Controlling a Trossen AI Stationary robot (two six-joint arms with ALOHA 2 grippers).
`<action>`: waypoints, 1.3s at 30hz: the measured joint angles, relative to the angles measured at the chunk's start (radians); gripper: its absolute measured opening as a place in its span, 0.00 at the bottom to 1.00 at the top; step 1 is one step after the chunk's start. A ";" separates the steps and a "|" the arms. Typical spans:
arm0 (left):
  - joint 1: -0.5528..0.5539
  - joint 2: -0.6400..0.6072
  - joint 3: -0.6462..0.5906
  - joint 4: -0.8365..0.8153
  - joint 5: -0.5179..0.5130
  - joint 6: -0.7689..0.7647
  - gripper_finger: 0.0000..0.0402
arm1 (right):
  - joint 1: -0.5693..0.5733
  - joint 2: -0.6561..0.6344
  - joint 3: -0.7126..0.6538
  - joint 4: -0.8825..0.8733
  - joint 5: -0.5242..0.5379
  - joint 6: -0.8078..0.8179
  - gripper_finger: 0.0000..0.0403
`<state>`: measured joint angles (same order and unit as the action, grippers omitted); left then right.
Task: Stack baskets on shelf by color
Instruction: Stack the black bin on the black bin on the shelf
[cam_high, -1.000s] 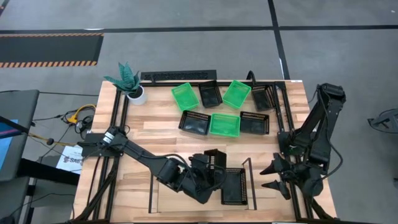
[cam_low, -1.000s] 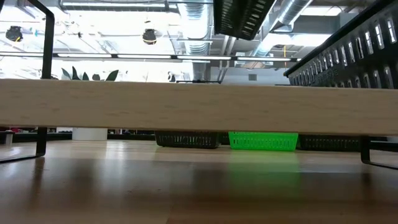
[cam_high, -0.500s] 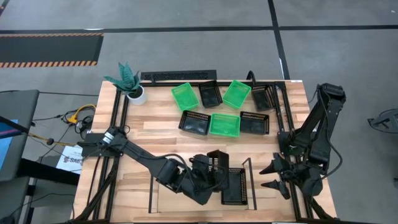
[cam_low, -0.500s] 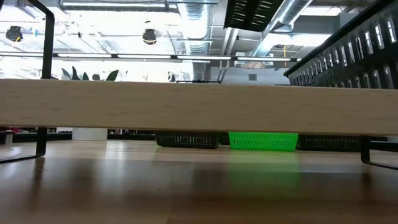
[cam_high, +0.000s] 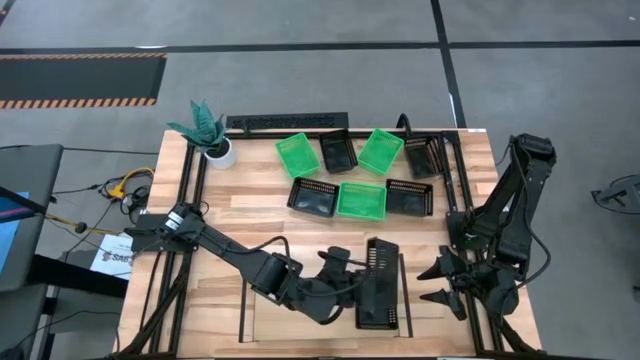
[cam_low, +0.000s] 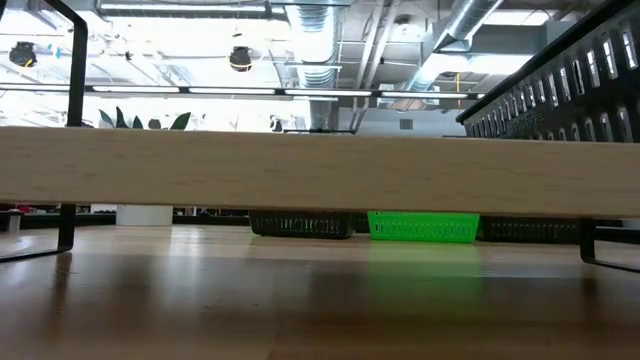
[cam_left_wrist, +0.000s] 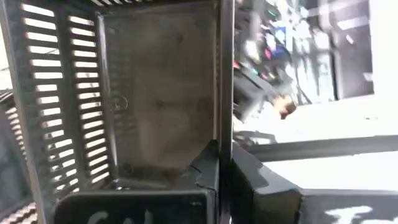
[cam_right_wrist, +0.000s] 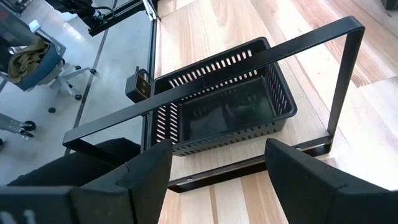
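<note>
My left gripper is over the shelf at the table's near edge, shut on a black basket that is tipped on edge. That basket hangs above a second black basket resting on the shelf board by the right wire end. Three green baskets and several black ones lie on the far half of the table. My right gripper waits open at the table's right near corner, touching nothing. My left gripper holds the black basket by one side wall, near its rim. One finger is inside the basket and the other outside, pinching the wall. The fingers come level from the table's left. The basket is lifted clear, tipped on edge.
A white pot with a green plant stands at the far left corner, beside a long black bar along the far edge. The shelf's left part is bare board. In the low view the shelf board spans the picture.
My left gripper has moved toward the table's right, carrying the black basket from beside the shelf's basket to over it. The held basket has tipped from slanting to standing on edge. It has left the top of the low view.
</note>
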<state>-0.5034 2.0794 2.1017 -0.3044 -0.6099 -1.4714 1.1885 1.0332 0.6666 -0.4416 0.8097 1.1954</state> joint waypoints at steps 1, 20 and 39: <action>0.001 -0.001 0.000 -0.009 0.001 0.021 0.00 | -0.001 0.000 0.000 0.000 0.000 0.000 0.70; 0.000 0.081 -0.002 -0.300 0.093 -0.253 0.00 | -0.007 0.000 0.000 -0.002 0.000 0.008 0.70; -0.008 0.112 0.026 -0.299 0.105 -0.260 0.00 | -0.005 0.001 -0.001 -0.019 0.000 0.000 0.70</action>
<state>-0.5110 2.1914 2.1281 -0.6037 -0.5049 -1.7315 1.1831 1.0340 0.6659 -0.4603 0.8097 1.1956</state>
